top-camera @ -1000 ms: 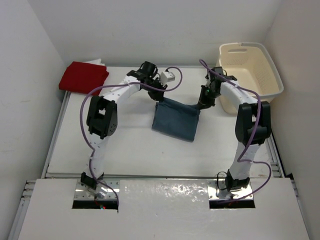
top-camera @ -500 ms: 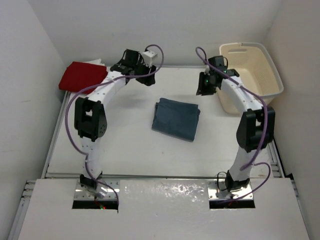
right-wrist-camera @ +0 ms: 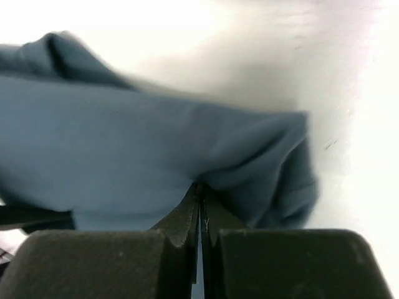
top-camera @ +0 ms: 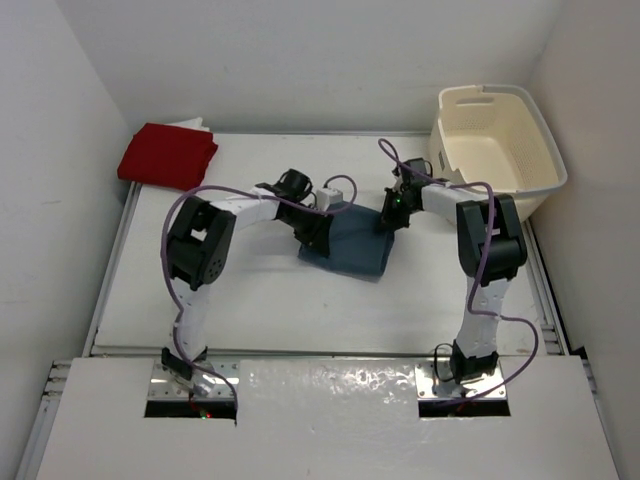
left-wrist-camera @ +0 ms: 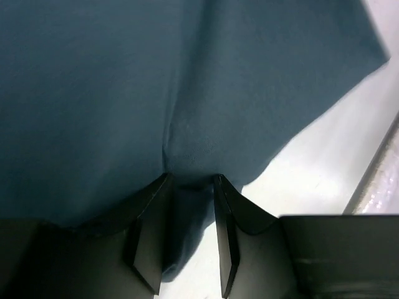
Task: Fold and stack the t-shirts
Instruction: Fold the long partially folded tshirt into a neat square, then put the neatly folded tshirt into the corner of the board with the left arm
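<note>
The slate blue-grey t-shirt (top-camera: 352,248) lies folded in the middle of the table. My left gripper (top-camera: 318,234) is down at its left edge. In the left wrist view the left gripper (left-wrist-camera: 190,180) is part open, with the shirt's edge (left-wrist-camera: 187,93) lying between the two fingers. My right gripper (top-camera: 388,218) is at the shirt's far right corner. In the right wrist view the right gripper (right-wrist-camera: 201,187) is shut, with the cloth (right-wrist-camera: 143,156) puckered at its tips. The red t-shirt (top-camera: 167,155) lies folded at the far left, on a white t-shirt (top-camera: 193,123) that barely shows.
A cream laundry basket (top-camera: 497,150) stands at the back right, close behind the right arm. White walls close in the table at the back and both sides. The table's raised rail (left-wrist-camera: 374,180) runs near the left gripper.
Half a second ago both grippers were up near the table's back, off the shirt. Both have since dropped onto the blue-grey shirt; the right has shut and the left has widened.
</note>
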Tool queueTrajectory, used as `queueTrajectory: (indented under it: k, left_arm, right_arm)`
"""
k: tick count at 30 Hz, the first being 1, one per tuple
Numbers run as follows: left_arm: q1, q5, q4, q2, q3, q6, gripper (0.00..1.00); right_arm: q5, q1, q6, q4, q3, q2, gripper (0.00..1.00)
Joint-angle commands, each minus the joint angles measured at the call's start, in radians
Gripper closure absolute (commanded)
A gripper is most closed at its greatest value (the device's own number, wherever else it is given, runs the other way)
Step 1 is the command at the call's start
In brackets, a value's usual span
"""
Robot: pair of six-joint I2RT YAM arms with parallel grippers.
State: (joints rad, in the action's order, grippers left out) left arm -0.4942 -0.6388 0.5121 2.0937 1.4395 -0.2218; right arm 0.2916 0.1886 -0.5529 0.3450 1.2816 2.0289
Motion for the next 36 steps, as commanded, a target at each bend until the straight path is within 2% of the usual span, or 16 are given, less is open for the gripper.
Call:
queueTrajectory:
  k: [1,5,7,10,11,14,17,18,20,21,23,25,29,33,36]
  left_arm:
    - [0.062,0.126,-0.043,-0.04,-0.078,-0.025,0.68]
    - [0.06,0.105,-0.047,-0.047,-0.114,-0.022,0.67]
    - [0.059,0.053,-0.032,-0.064,-0.108,-0.043,0.6]
    - [0.048,-0.062,0.031,-0.125,-0.044,-0.1,0.49]
    - [0.048,-0.115,0.051,-0.167,0.01,-0.123,0.39]
    - [0.066,-0.142,0.051,-0.221,0.163,-0.098,0.35]
    - [0.159,0.0,0.031,-0.173,0.289,0.048,0.32]
    - [0.178,0.029,0.043,-0.146,0.303,0.064,0.32]
    - [0.204,0.095,0.071,-0.08,0.315,0.076,0.35]
    - [0.204,0.115,0.065,-0.058,0.294,0.07,0.34]
    - [0.201,0.145,0.074,-0.032,0.283,0.067,0.32]
    - [0.2,0.162,0.092,0.012,0.285,0.065,0.29]
    - [0.2,0.159,0.115,0.084,0.292,0.07,0.26]
    - [0.2,0.036,0.049,0.097,0.239,0.125,0.19]
    - [0.197,0.01,0.002,0.085,0.213,0.156,0.18]
  right_arm:
    - [-0.055,-0.034,0.004,-0.068,0.021,0.025,1.0]
    - [-0.083,-0.041,0.051,-0.025,0.082,0.071,1.0]
    - [-0.092,-0.041,0.068,-0.011,0.117,0.076,1.0]
    - [-0.098,-0.04,0.111,0.031,0.194,0.088,1.0]
    - [-0.089,-0.04,0.143,0.063,0.25,0.093,1.0]
    - [-0.097,-0.031,0.197,0.151,0.362,0.083,1.0]
    - [-0.166,-0.025,0.205,0.212,0.389,0.018,0.84]
    - [-0.187,-0.025,0.199,0.222,0.381,0.004,0.64]
    - [-0.186,-0.023,0.18,0.259,0.346,-0.021,0.51]
    - [-0.184,-0.021,0.162,0.268,0.325,-0.05,0.4]
    - [-0.183,-0.018,0.143,0.264,0.234,-0.082,0.32]
    - [-0.166,-0.014,0.117,0.223,0.138,-0.128,0.28]
    - [-0.112,-0.008,0.065,0.141,0.003,-0.162,0.28]
    - [-0.078,0.002,0.044,0.078,-0.097,-0.183,0.29]
    - [-0.075,0.002,0.024,0.045,-0.14,-0.179,0.29]
